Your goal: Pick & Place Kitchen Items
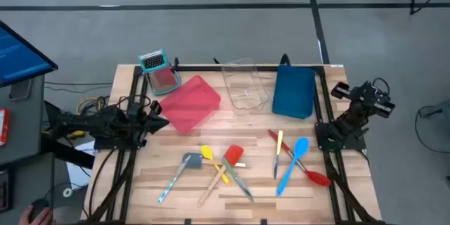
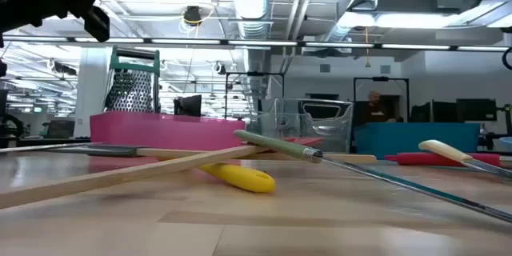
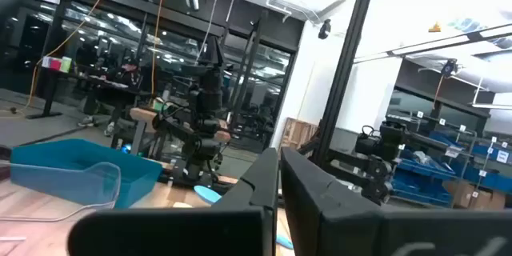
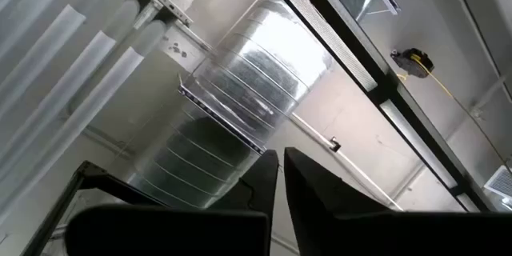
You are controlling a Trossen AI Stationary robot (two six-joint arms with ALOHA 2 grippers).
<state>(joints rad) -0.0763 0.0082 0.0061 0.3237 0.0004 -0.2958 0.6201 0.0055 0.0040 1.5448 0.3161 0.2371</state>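
The utensils lie flat on the wooden table (image 1: 239,207). On the left of the group are a grey-teal spatula (image 1: 184,169), a yellow spoon (image 1: 211,160), a red wooden-handled spatula (image 1: 228,162) and a green-handled knife (image 1: 238,179), which cross one another. On the right are a yellow-handled knife (image 1: 278,151), a blue spoon (image 1: 294,160) and a red spoon (image 1: 313,174). My left gripper (image 3: 279,178) is shut and empty at the table's left edge (image 1: 160,121). My right gripper (image 4: 280,172) is shut and empty at the right edge, pointing up at the ceiling.
A red tray (image 1: 191,103), a clear tray (image 1: 246,84) and a blue tray (image 1: 294,91) stand along the far side. A teal-topped box grater (image 1: 156,70) stands at the far left. Bare wood lies between the trays and the utensils. A person (image 2: 374,108) is in the room beyond.
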